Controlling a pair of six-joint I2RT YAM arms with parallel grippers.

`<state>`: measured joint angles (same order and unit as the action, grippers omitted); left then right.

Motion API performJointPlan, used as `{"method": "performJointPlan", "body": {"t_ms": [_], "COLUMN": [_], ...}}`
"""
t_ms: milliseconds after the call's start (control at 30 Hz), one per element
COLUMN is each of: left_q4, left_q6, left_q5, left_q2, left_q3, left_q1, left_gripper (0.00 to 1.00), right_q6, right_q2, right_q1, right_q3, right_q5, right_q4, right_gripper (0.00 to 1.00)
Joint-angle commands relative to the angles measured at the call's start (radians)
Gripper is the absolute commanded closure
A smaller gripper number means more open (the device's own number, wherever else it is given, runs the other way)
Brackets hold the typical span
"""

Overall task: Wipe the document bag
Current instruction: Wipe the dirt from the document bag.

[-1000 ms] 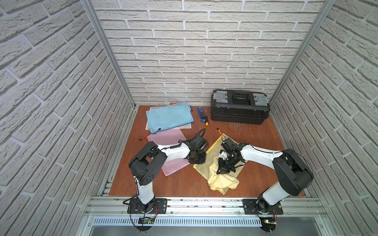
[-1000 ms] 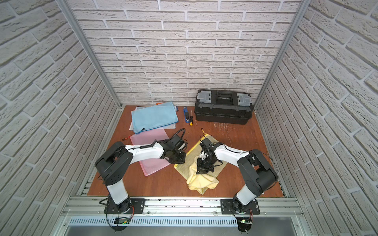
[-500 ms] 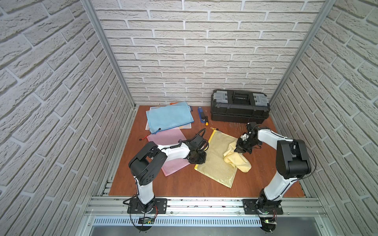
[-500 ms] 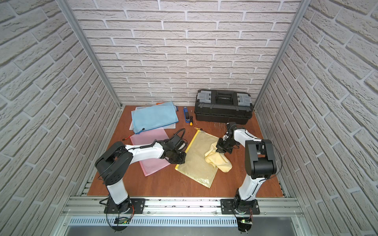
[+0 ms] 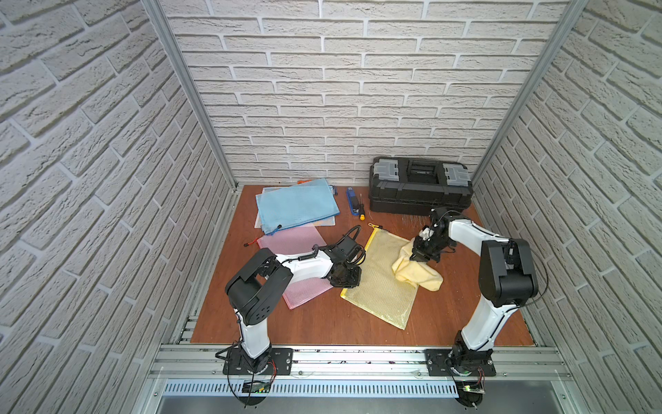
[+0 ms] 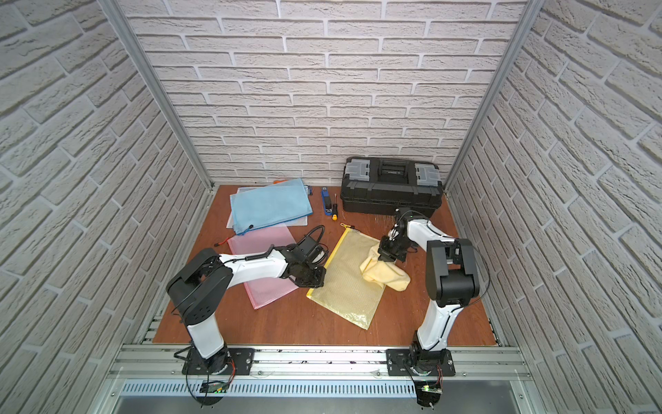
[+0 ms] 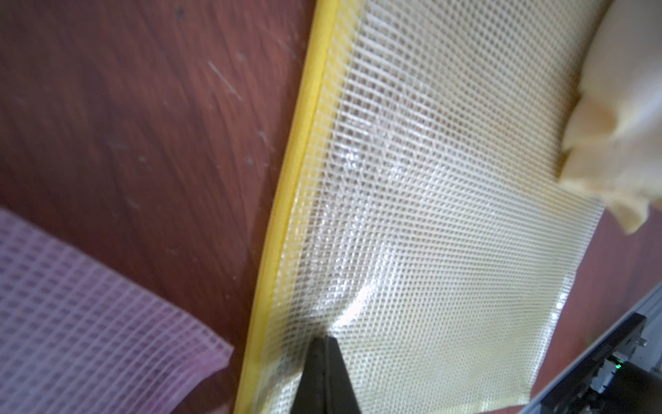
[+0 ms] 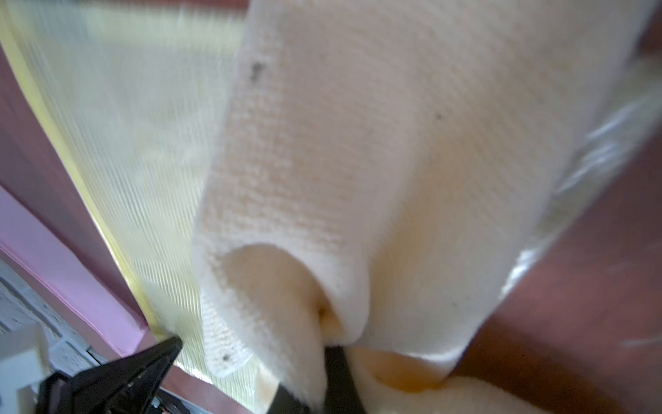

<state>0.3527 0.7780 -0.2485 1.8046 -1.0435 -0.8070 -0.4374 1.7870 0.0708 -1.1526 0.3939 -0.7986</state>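
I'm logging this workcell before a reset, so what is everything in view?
document bag: one, yellow mesh, flat at the table centre
cloth: one, pale yellow, bunched on the document bag's right edge
pink bag: one, pink mesh, left of the document bag, partly under the left arm
blue bag: one, blue mesh, back left, on pale sheets of unclear number
blue tool: one, blue, at the back, kind unclear
screwdriver: one, black and yellow, beside the blue tool
toolbox: one, black with grey latches, back right
table: one, brown wood
left gripper: shut, tips pressing the document bag
right gripper: shut on the cloth
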Motion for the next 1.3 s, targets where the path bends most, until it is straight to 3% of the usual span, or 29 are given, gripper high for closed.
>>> {"method": "performJointPlan", "body": {"t_ms": [0, 167, 300, 500, 633, 833, 933, 1100, 1267], "left_q4": [0.044, 0.061, 0.071, 0.083, 0.077, 0.075, 0.073, 0.071, 0.068], "left_q6": [-0.017, -0.033, -0.041, -0.05, -0.048, -0.045, -0.045, -0.048, -0.045], "left_q5": [0.012, -0.003, -0.01, -0.004, 0.005, 0.011, 0.008, 0.004, -0.002], "left_q2": [0.031, 0.054, 0.052, 0.042, 0.029, 0.026, 0.027, 0.037, 0.05], "left_q3": [-0.02, -0.044, -0.046, -0.043, -0.038, -0.032, -0.033, -0.038, -0.044], "left_q1": [0.006, 0.005, 0.005, 0.005, 0.005, 0.004, 0.003, 0.003, 0.0], "left_gripper": [1.0, 1.0, 1.0, 1.0, 1.0, 1.0, 1.0, 1.0, 1.0], "right_q6": [-0.084, -0.224, -0.227, -0.103, -0.033, 0.005, 0.035, 0.055, 0.025], "right_q2": [-0.137, -0.228, -0.222, 0.009, 0.143, 0.116, 0.067, -0.03, -0.171], "right_q1": [0.156, 0.332, 0.301, 0.177, 0.033, -0.198, -0.254, -0.227, -0.074], "right_q3": [0.082, 0.171, 0.194, 0.005, -0.123, -0.221, -0.221, -0.11, 0.082], "right_q5": [0.056, 0.101, 0.097, 0.076, 0.075, 0.0, 0.0, 0.057, 0.062], "right_q4": [-0.008, 0.054, 0.109, 0.091, 0.061, 0.007, -0.031, -0.05, -0.04], "right_gripper": [0.98, 0.98, 0.98, 0.98, 0.98, 0.98, 0.98, 0.98, 0.98]}}
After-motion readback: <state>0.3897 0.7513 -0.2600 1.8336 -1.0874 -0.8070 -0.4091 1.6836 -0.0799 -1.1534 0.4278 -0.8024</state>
